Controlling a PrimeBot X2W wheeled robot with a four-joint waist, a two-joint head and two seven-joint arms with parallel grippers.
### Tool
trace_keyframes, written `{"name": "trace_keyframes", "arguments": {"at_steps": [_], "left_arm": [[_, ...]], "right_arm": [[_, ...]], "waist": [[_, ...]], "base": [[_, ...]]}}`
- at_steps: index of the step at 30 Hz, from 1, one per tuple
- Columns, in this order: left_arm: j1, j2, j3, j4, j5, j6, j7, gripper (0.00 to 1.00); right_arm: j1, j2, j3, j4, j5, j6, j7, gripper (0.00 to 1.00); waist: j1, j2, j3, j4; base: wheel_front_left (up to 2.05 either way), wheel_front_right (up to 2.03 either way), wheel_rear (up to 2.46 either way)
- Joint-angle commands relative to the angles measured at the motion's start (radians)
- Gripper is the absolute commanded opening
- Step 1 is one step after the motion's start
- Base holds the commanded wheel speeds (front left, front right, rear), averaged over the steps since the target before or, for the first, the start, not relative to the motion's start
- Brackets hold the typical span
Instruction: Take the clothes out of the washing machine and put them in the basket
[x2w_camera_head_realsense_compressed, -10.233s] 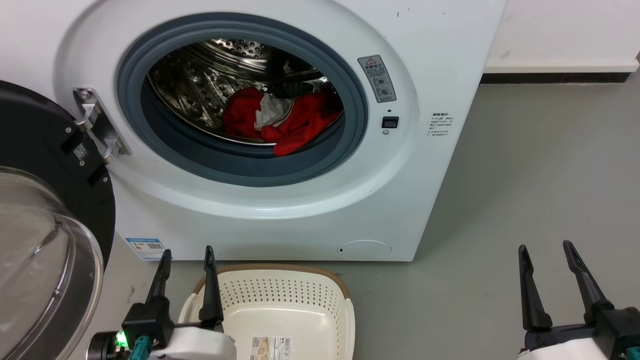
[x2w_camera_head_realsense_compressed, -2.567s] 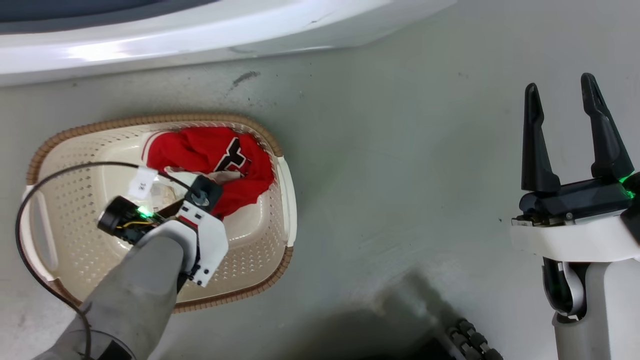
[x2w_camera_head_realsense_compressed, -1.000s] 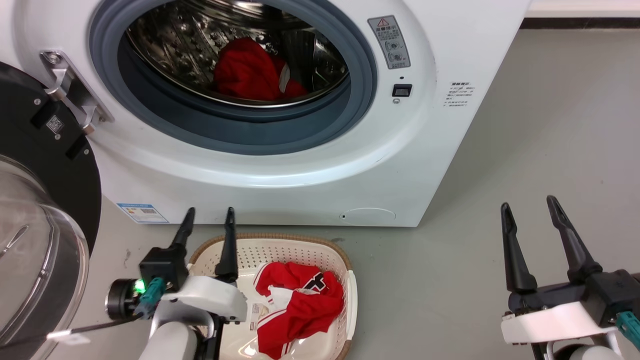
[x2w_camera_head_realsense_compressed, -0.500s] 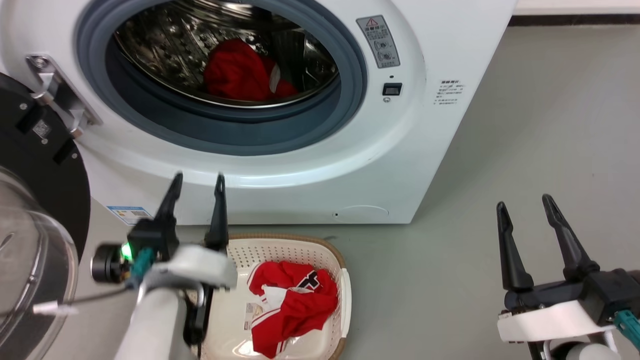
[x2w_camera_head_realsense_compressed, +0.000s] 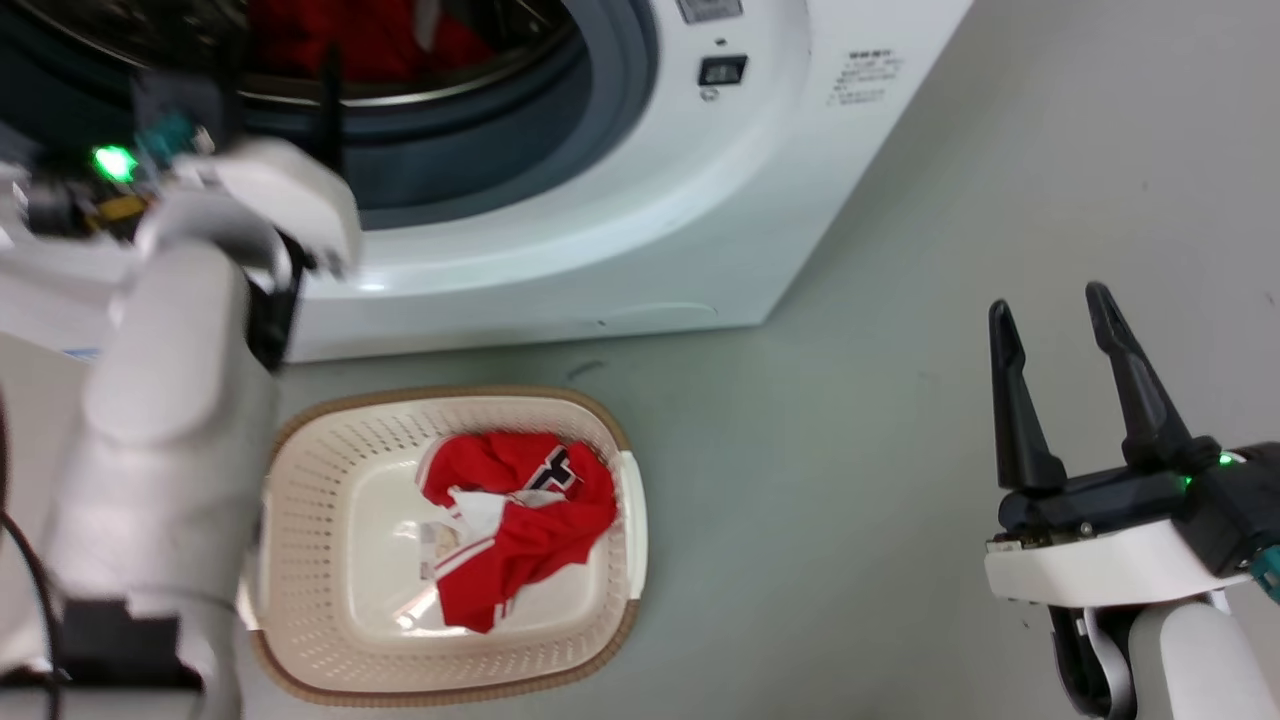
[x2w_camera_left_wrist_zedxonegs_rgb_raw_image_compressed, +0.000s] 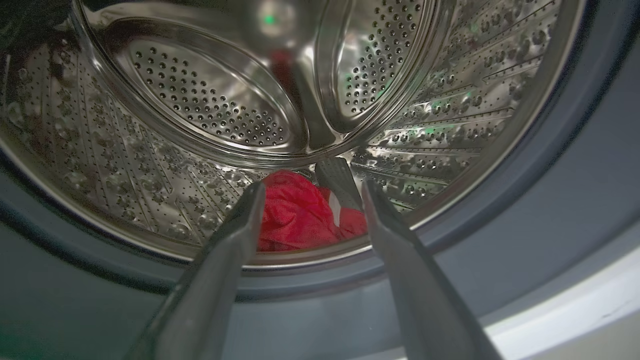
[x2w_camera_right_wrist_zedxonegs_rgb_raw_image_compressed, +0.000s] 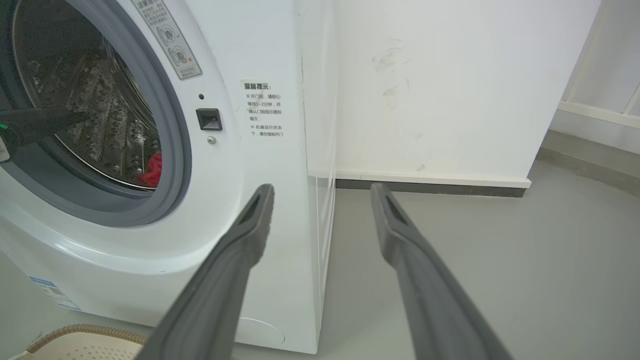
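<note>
My left gripper (x2w_camera_left_wrist_zedxonegs_rgb_raw_image_compressed: 312, 186) has moved across from the oval cream plastic basket (x2w_camera_head_realsense_compressed: 330, 450) to the mouth of the white washing machine (x2w_camera_head_realsense_compressed: 620, 220) — spread, empty — red fabric garment (x2w_camera_left_wrist_zedxonegs_rgb_raw_image_compressed: 295, 215) just ahead (another already basketed).

Before our left hand (x2w_camera_left_wrist_zedxonegs_rgb_raw_image_compressed: 312, 186), fingers spread, the washing machine (x2w_camera_head_realsense_compressed: 640, 200) stands open at frame centre. Past the grey rubber ring (x2w_camera_left_wrist_zedxonegs_rgb_raw_image_compressed: 550, 200) the drum (x2w_camera_left_wrist_zedxonegs_rgb_raw_image_compressed: 200, 100) is roomy, with one rib (x2w_camera_left_wrist_zedxonegs_rgb_raw_image_compressed: 340, 182) beside the red clothes (x2w_camera_left_wrist_zedxonegs_rgb_raw_image_compressed: 295, 215). We see open floor (x2w_camera_head_realsense_compressed: 850, 450) at right.
</note>
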Motion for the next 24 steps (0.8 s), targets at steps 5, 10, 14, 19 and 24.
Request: {"name": "trace_keyframes", "arguments": {"at_steps": [5, 10, 14, 19, 24], "left_arm": [[-0.209, 0.068, -0.021, 0.132, 0.028, -0.023, 0.086, 1.0], [-0.358, 0.12, -0.039, 0.228, 0.039, -0.033, 0.183, 1.0], [-0.47, 0.157, -0.059, 0.286, 0.052, -0.045, 0.263, 1.0], [-0.571, 0.2, -0.07, 0.339, 0.052, -0.052, 0.378, 1.0], [-0.667, 0.235, -0.088, 0.386, 0.049, -0.06, 0.518, 1.0]], "right_arm": [[-0.056, 0.002, 0.012, -0.011, 0.037, -0.001, -0.002, 1.0], [-0.089, 0.002, 0.026, -0.021, 0.064, -0.001, -0.002, 1.0], [-0.11, 0.002, 0.035, -0.029, 0.089, -0.001, -0.002, 1.0], [-0.123, 0.002, 0.037, -0.038, 0.108, -0.001, -0.002, 1.0], [-0.124, 0.002, 0.048, -0.046, 0.128, -0.001, -0.002, 1.0]], "waist": [[-0.0002, 0.0, 0.139, -0.102], [-0.0002, 0.0, 0.204, -0.146], [-0.0002, 0.0, 0.253, -0.179], [-0.0002, 0.0, 0.295, -0.204], [-0.0002, 0.0, 0.336, -0.231]], "base": [[0.0, 0.0, 0.0], [0.0, 0.0, 0.0], [0.0, 0.0, 0.0], [0.0, 0.0, 0.0], [0.0, 0.0, 0.0]]}}
